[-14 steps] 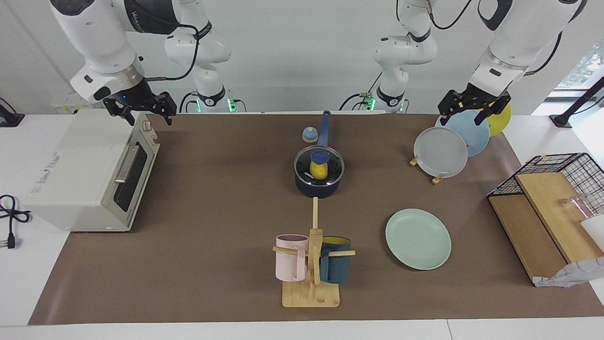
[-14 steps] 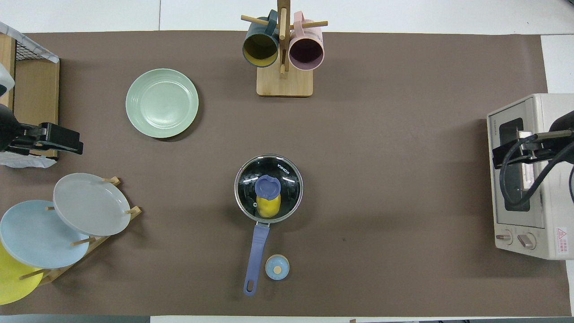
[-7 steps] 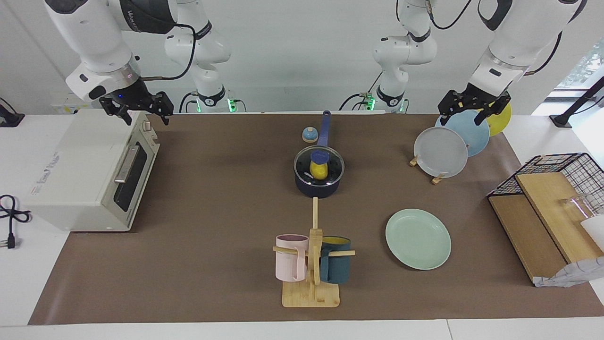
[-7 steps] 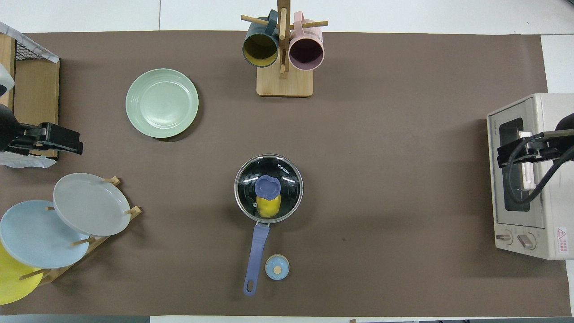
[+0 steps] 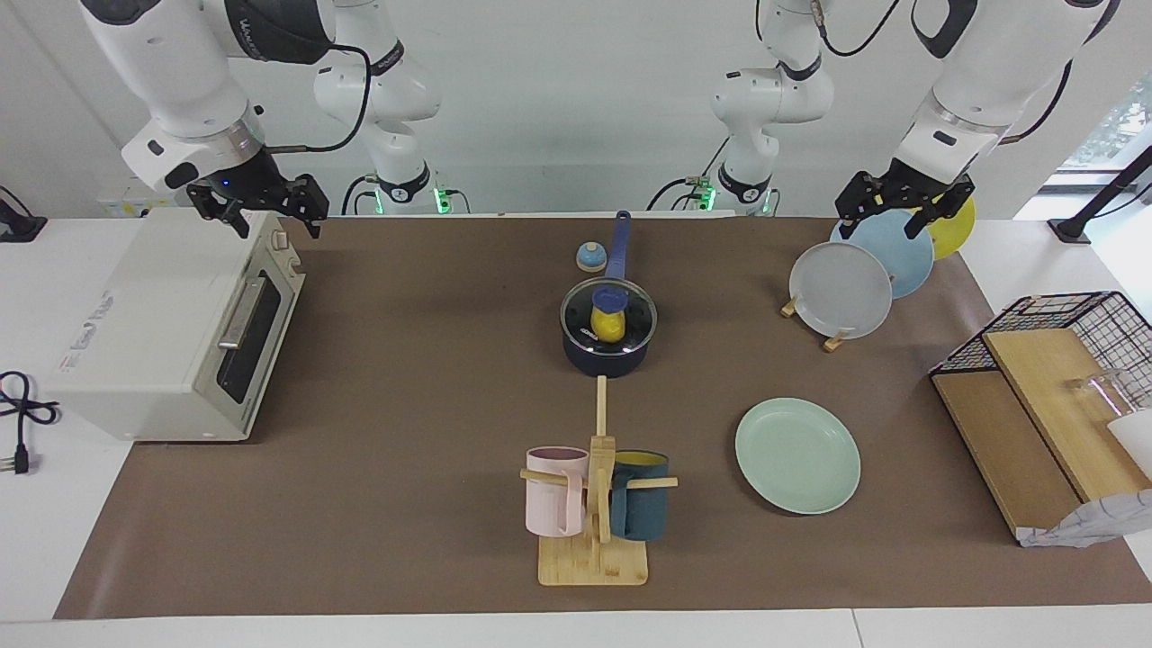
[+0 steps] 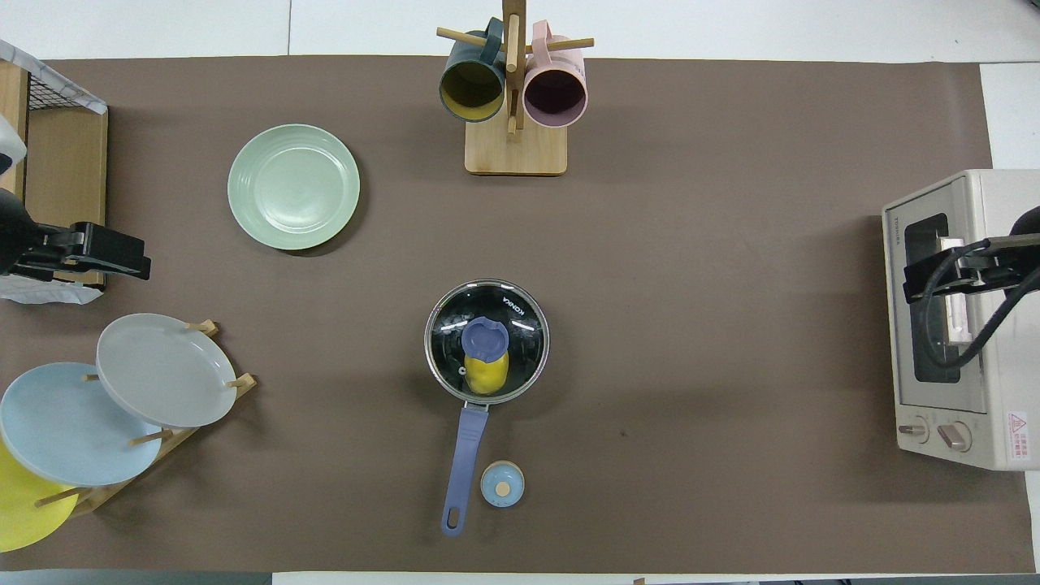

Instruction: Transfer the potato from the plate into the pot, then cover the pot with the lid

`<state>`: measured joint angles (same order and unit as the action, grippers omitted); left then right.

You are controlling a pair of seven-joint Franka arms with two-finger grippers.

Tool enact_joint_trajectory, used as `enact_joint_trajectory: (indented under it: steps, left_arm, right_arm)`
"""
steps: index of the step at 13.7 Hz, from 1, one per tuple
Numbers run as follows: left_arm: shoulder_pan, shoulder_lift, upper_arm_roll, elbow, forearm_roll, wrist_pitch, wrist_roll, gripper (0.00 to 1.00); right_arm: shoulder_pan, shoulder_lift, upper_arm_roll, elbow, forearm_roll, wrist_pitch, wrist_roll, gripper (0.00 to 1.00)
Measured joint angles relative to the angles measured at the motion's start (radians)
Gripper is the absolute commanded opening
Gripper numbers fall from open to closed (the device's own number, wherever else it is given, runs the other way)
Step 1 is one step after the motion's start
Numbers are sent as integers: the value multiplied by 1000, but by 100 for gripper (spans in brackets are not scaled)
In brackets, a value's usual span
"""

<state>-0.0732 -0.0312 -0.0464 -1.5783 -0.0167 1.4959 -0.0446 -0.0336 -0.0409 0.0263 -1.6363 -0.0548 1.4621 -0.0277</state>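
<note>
both grippers wide open, empty: left gripper (image 5: 904, 209) over plate rack (image 5: 832, 340), right gripper (image 5: 255, 209) over toaster oven (image 5: 135, 315). potato (image 5: 608, 328) in lidded pot (image 5: 605, 358) mid-table, long axis and handle (image 5: 618, 243) pointing toward robots.

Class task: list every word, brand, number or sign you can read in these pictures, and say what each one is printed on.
"KONKA": white print on the round clear glass lid covering the small dark navy saucepan.
Brand word on the white toaster oven's front edge: too small to read.
Red warning triangle sticker with small text beside the oven's knobs: text unreadable.
Grey lettering on the oven's top, and black lettering on the right arm's upper link, in the facing view: too blurred to read.
</note>
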Motion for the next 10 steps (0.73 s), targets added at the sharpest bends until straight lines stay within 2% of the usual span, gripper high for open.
enact_joint_trajectory:
  steps: [10]
  left_arm:
    - [0, 0, 0, 0, 0, 0, 0, 100]
  right_arm:
    - [-3, 0, 0, 1, 26, 1, 0, 100]
